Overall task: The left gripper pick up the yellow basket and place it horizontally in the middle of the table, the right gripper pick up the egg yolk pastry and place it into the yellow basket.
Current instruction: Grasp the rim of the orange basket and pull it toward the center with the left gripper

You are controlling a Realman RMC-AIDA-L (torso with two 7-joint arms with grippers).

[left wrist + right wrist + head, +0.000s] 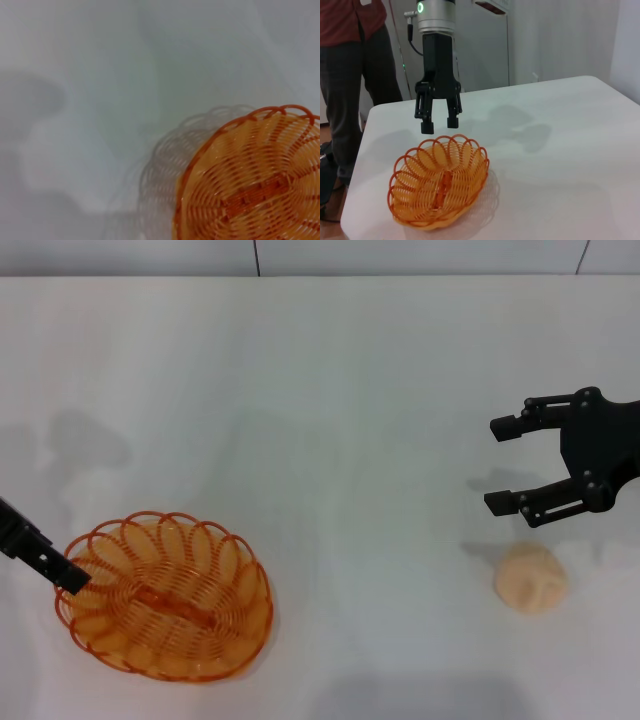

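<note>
The yellow basket (170, 600) sits on the white table (320, 390) at the near left; it also shows in the left wrist view (250, 185) and the right wrist view (440, 182). It is empty. My left gripper (60, 572) hangs just above the basket's left rim; in the right wrist view the left gripper (439, 125) is open and holds nothing. The egg yolk pastry (530, 580) lies on the table at the near right. My right gripper (495, 465) is open and empty, just behind the pastry and apart from it.
A person (350, 75) stands beyond the table's left end. The table's rounded edge (365, 150) runs close to the basket on that side. Bare white surface lies between the basket and the pastry.
</note>
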